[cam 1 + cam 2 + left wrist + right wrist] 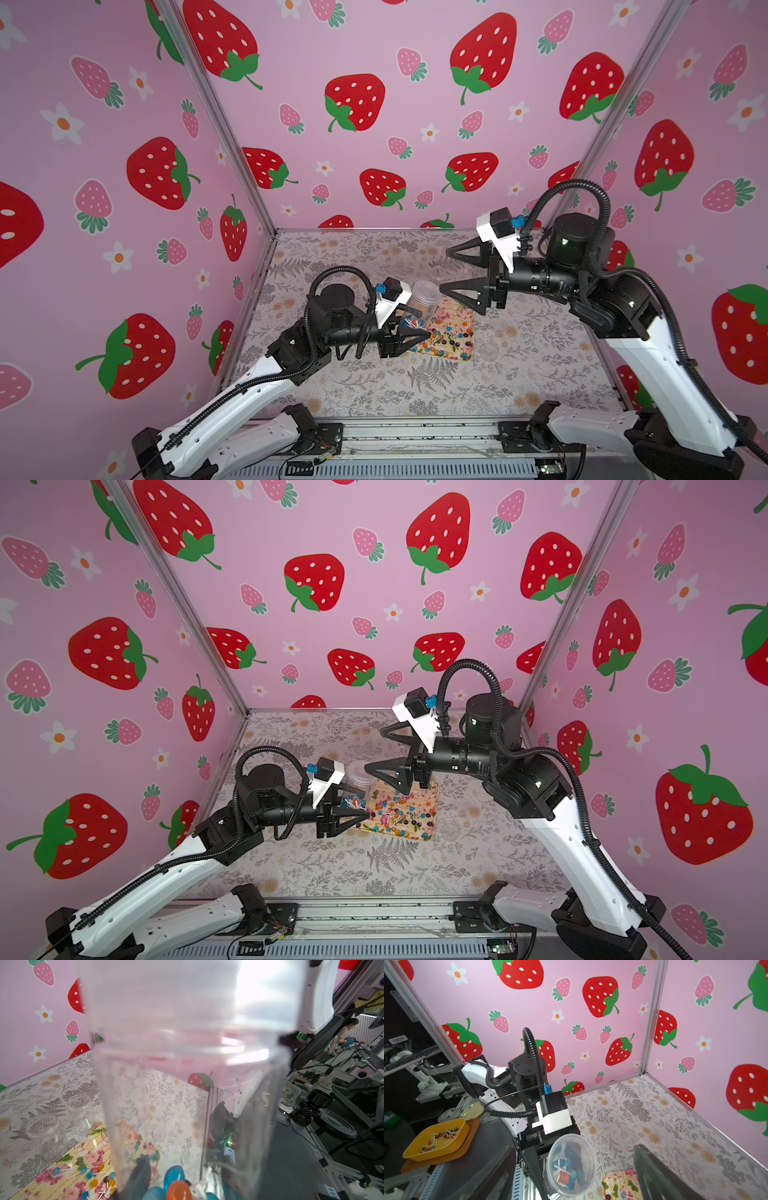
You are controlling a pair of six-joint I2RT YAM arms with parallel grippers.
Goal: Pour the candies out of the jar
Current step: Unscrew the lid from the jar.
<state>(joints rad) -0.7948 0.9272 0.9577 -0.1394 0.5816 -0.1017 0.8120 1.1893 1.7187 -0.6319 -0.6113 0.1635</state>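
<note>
- At the edge of a flowered tray [454, 308] on the fern-printed counter [415, 386], left fingers [409, 336] clamp a tilted clear jar [423, 297]; some candies [411, 322] sit inside it, many lie on the tray.
- Just beside the jar, right fingers [455, 289] spread wide, empty.
- Pink strawberry walls [374, 62] enclose the counter.

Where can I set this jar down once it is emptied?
Free: the bare table between the tray and the near rail; also the far corner by the left wall. Crowded: the tray, strewn with candies; two empty jars just beyond it; the right gripper, jaws open, beside the held jar.
</note>
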